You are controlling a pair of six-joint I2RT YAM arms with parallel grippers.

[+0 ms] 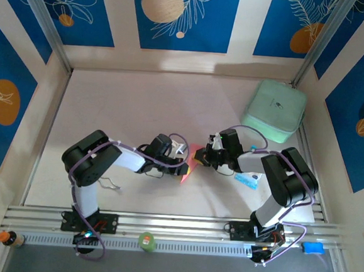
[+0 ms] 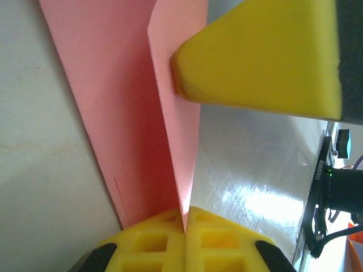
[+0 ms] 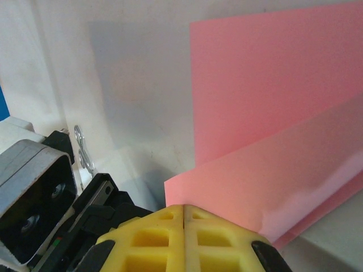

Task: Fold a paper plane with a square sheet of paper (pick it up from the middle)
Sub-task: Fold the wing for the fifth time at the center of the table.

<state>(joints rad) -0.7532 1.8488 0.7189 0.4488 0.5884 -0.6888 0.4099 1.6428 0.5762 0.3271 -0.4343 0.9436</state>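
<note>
The square sheet of paper (image 1: 188, 166) is pink-red and only partly folded, with one flap raised over the still wide sheet, far from a paper plane. It lies at the table's middle between both grippers. My left gripper (image 1: 179, 150) is shut on a raised flap of the paper (image 2: 130, 113); its yellow fingertips (image 2: 164, 238) pinch the flap's narrow end. My right gripper (image 1: 204, 155) is shut against the same flap (image 3: 272, 170), pads (image 3: 156, 226) pressed together on its edge. In the left wrist view the right gripper's yellow finger (image 2: 261, 56) presses the flap from the right.
A mint-green rounded case (image 1: 274, 105) sits at the back right. A small blue-and-white packet (image 1: 248, 179) lies beside the right arm. A wire clip (image 1: 107, 182) lies near the left arm. On the front rail sit a green roll (image 1: 146, 241) and a small bottle (image 1: 7, 238).
</note>
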